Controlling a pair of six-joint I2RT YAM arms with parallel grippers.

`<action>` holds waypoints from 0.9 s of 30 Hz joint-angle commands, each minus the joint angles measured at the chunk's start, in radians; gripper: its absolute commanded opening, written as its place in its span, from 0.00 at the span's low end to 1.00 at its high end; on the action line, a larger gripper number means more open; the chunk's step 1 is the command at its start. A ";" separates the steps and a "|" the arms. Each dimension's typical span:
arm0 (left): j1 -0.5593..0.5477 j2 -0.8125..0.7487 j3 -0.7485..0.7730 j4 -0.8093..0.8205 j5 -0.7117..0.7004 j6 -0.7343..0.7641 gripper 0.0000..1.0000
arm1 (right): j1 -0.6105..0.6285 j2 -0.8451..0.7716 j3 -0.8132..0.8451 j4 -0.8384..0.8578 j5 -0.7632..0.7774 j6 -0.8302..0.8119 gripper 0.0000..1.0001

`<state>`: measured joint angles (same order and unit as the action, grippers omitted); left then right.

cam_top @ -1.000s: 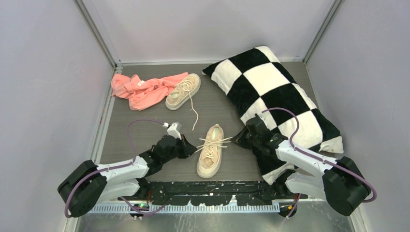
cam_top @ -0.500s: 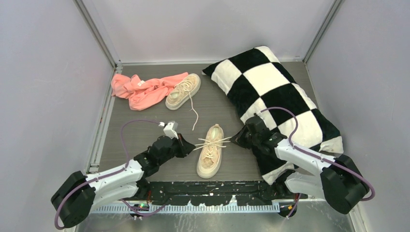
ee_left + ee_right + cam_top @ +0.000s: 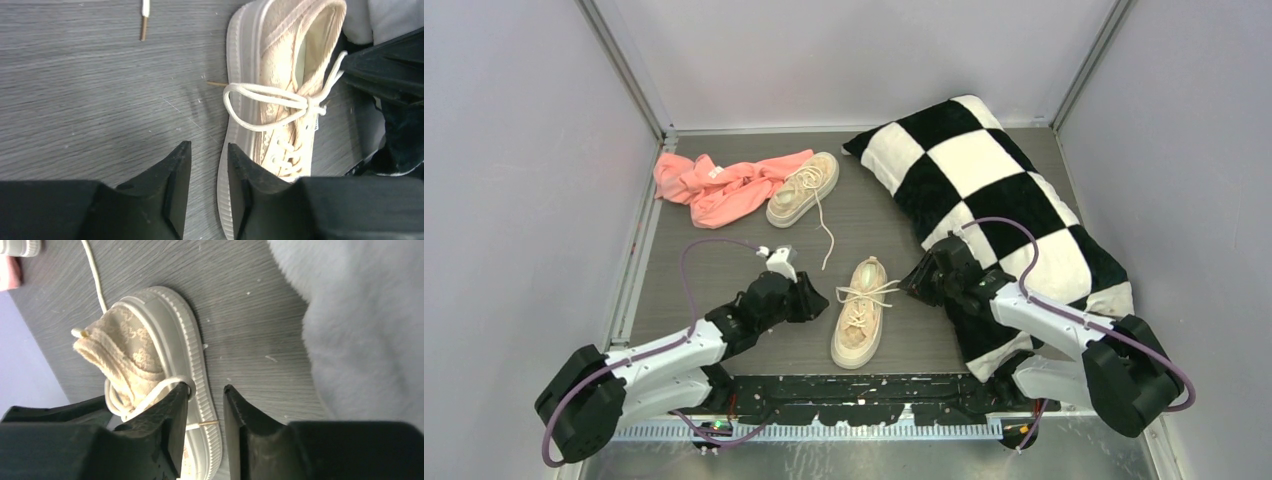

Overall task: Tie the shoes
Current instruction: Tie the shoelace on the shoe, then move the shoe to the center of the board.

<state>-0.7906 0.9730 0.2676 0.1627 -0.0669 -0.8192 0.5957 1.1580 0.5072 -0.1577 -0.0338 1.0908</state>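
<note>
Near shoe (image 3: 857,325) dead centre, bow (image 3: 265,100) formed. Far shoe (image 3: 802,190) at 11 o'clock, touching pink cloth (image 3: 714,190), lace (image 3: 826,235) trailing. Left gripper (image 3: 824,297) at near shoe's 10, right gripper (image 3: 911,283) at 2, both slightly parted and empty. Lace looks limp and slippery; pinch near the tip.

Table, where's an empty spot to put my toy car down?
Bare table lies between the far shoe and the pillow, plus a strip on the near side of the pink cloth. Crowded around the near shoe: left gripper and right gripper flank it.
</note>
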 commanded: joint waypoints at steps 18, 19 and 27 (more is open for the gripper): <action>0.024 -0.240 0.360 -0.623 -0.265 0.087 0.58 | 0.108 -0.108 0.114 -0.106 0.109 -0.152 0.81; 0.024 -0.242 0.357 -0.622 -0.265 0.084 0.58 | 0.111 -0.092 0.135 -0.107 0.121 -0.164 0.81; 0.025 -0.243 0.345 -0.610 -0.266 0.069 0.58 | 0.150 0.225 0.329 -0.131 0.141 -0.284 0.81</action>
<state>-0.7700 0.7429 0.6109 -0.4469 -0.3069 -0.7368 0.7185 1.2671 0.7559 -0.2745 0.0555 0.8833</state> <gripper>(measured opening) 0.583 0.811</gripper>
